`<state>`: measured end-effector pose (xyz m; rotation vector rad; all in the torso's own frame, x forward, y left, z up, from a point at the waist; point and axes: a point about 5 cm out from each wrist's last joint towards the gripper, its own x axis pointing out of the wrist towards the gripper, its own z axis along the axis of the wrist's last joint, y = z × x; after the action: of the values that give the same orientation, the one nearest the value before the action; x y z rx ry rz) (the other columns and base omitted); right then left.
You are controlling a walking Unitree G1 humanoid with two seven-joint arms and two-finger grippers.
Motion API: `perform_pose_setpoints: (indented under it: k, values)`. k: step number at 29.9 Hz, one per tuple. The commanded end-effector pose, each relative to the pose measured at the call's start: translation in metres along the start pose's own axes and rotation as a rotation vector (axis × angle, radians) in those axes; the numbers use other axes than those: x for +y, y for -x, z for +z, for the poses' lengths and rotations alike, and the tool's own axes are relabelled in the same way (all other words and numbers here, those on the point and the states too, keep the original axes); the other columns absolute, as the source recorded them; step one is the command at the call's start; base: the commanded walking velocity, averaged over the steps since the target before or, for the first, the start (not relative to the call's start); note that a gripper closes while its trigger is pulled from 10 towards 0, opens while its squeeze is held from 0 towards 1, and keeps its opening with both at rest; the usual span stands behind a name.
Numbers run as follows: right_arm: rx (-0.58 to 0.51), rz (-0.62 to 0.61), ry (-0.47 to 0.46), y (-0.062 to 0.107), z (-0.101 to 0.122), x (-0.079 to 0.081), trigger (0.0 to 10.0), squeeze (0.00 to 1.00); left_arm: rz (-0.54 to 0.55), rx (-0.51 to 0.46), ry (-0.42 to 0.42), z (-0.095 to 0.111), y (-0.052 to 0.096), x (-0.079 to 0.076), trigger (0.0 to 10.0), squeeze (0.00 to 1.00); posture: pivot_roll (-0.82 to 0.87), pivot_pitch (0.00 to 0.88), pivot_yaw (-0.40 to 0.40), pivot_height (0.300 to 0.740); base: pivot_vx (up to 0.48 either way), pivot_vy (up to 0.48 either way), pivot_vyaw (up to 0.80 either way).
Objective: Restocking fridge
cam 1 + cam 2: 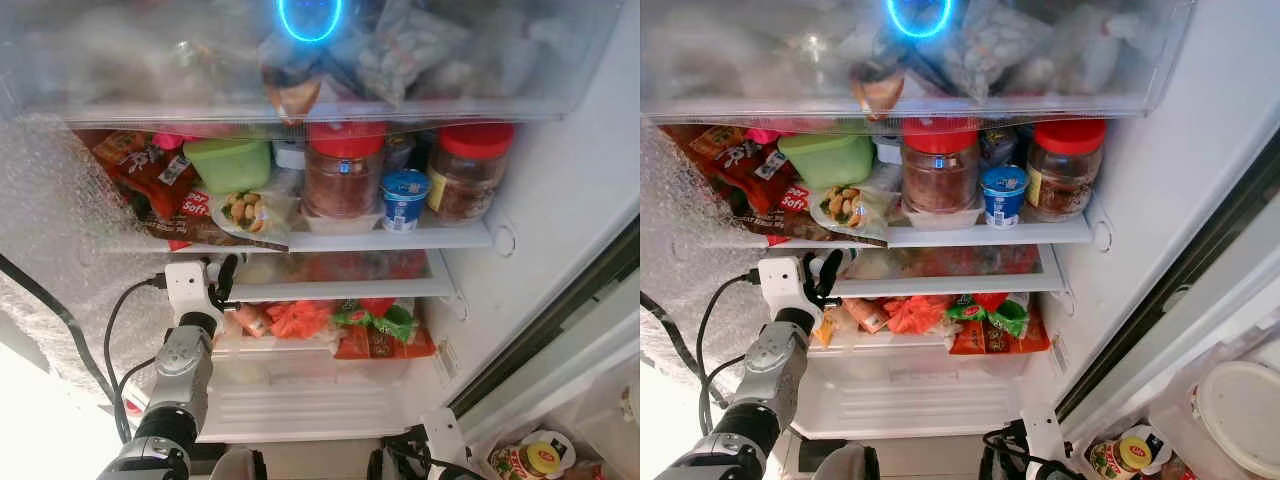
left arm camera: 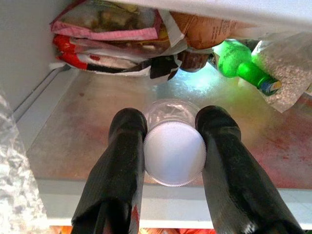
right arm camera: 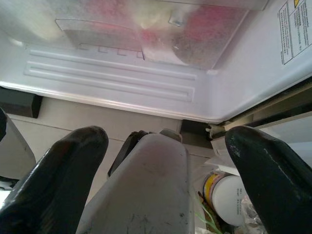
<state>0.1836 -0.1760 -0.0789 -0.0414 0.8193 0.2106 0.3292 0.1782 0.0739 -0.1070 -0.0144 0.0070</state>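
Left wrist view shows the left gripper (image 2: 174, 146) clamped on a small clear jar with a white lid (image 2: 174, 153), both black fingers (image 2: 124, 161) pressed against its sides, held over the near edge of a glass shelf (image 2: 97, 131) in the open fridge (image 1: 560, 200). Snack packets (image 2: 112, 34) and a green bottle (image 2: 241, 66) lie farther back. The shelf above carries two red-lidded jars (image 1: 343, 170), a green tub (image 1: 230, 163) and a blue yogurt cup (image 1: 405, 198). The right gripper (image 3: 165, 161) hangs low, fingers wide apart.

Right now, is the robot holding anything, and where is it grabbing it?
Yes. The left gripper pinches a small clear bottle by its white cap, one finger on each side, at the fridge shelf. The right gripper holds nothing.
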Motion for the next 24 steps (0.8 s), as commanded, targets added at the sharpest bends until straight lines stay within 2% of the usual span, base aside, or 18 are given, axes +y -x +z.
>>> perform_pose_setpoints:
  k: [1,3,4,5,6,7,9,10,13,18,19,24]
  values:
    - [0.033,-0.016,-0.020,0.003,-0.009,-0.002,10.0,0.00,0.060,0.239,0.014,-0.047,0.025,0.010,10.0,0.00,0.00,0.089,-0.041,0.648,0.000,0.000,0.00]
    - [0.037,-0.017,-0.019,0.003,-0.010,-0.002,10.0,0.00,0.061,0.240,0.013,-0.047,0.025,0.010,10.0,0.00,0.00,0.089,-0.041,0.648,0.000,0.000,0.00]
    - [0.038,-0.018,-0.020,0.003,-0.010,-0.002,10.0,0.00,0.067,0.241,0.010,-0.047,0.025,0.011,10.0,0.14,0.00,0.089,-0.041,0.648,0.000,0.000,0.00]
    - [0.038,-0.019,-0.021,0.003,-0.010,-0.002,10.0,0.00,0.071,0.241,0.009,-0.046,0.025,0.012,10.0,0.73,0.00,0.089,-0.041,0.648,0.000,0.000,0.00]
    - [0.039,-0.019,-0.021,0.003,-0.010,-0.002,10.0,0.00,0.076,0.240,0.009,-0.046,0.025,0.013,10.0,0.73,0.00,0.089,-0.041,0.648,0.000,0.000,0.00]
    - [0.039,-0.018,-0.021,0.003,-0.010,-0.002,10.0,0.00,0.078,0.240,0.009,-0.046,0.024,0.013,10.0,1.00,0.00,0.090,-0.040,0.648,0.000,0.000,0.00]
    - [0.040,-0.017,-0.021,0.003,-0.010,-0.001,10.0,0.00,0.080,0.233,0.009,-0.044,0.023,0.013,10.0,0.98,0.00,0.090,-0.040,0.648,0.000,0.000,0.00]
    - [0.041,-0.017,-0.022,0.003,-0.010,-0.001,10.0,0.00,0.079,0.227,0.007,-0.043,0.022,0.013,10.0,0.00,0.00,0.090,-0.040,0.648,0.000,0.000,0.00]
    - [0.045,-0.013,-0.018,0.003,-0.011,0.000,10.0,0.00,0.085,0.226,-0.016,-0.041,0.020,0.013,10.0,0.00,0.00,0.089,-0.040,0.648,0.000,0.000,0.00]
    - [0.046,-0.016,-0.018,0.003,-0.012,0.000,10.0,0.00,0.114,0.176,-0.006,-0.031,0.014,0.017,10.0,0.00,0.00,0.086,-0.041,0.648,0.000,0.000,0.00]
    - [0.043,-0.025,-0.024,0.003,-0.011,-0.002,10.0,0.00,0.140,0.144,0.020,-0.025,0.010,0.021,10.0,0.00,0.00,0.086,-0.041,0.648,0.000,0.000,0.00]
    - [0.040,-0.039,-0.027,0.003,-0.009,-0.006,10.0,0.00,0.172,0.091,0.017,-0.009,0.000,0.028,10.0,0.00,0.01,0.085,-0.043,0.648,0.000,0.000,0.00]
